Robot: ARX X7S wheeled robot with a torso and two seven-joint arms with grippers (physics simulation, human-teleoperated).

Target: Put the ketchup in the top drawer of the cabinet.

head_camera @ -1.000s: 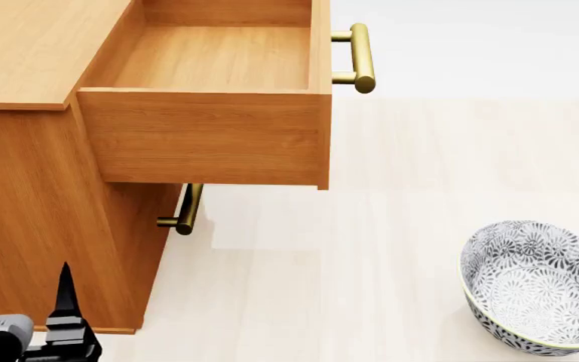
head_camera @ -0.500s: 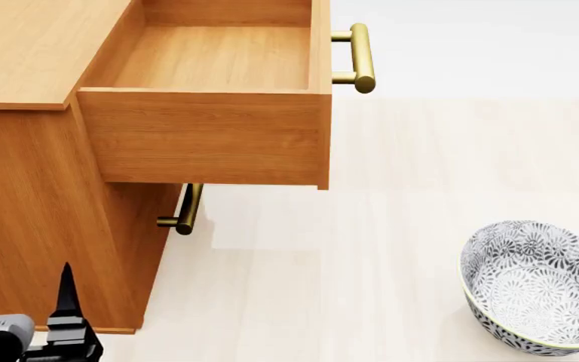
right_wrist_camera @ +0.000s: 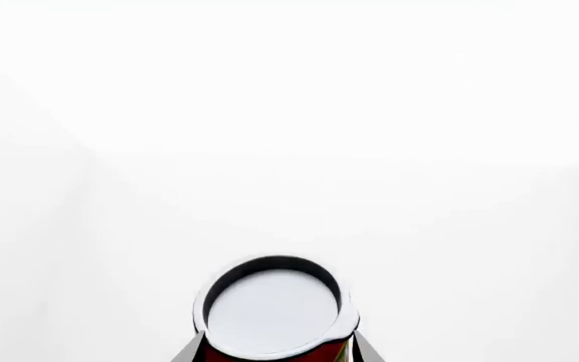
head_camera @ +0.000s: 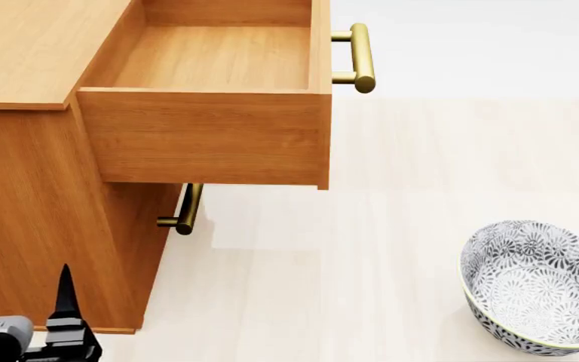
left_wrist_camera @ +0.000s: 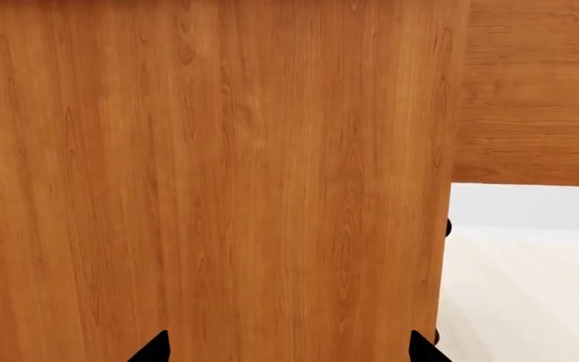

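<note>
Between the right gripper's (right_wrist_camera: pixel 272 356) closed jaws sits the ketchup (right_wrist_camera: pixel 272 313), ready for the open top drawer (head_camera: pixel 219 56); left gripper (left_wrist_camera: pixel 287 348) spread, empty.

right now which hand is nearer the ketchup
Right. The right hand has the ketchup between its fingers, lid facing the wrist camera. The left hand is open, low beside the cabinet, with no can in sight.
</note>
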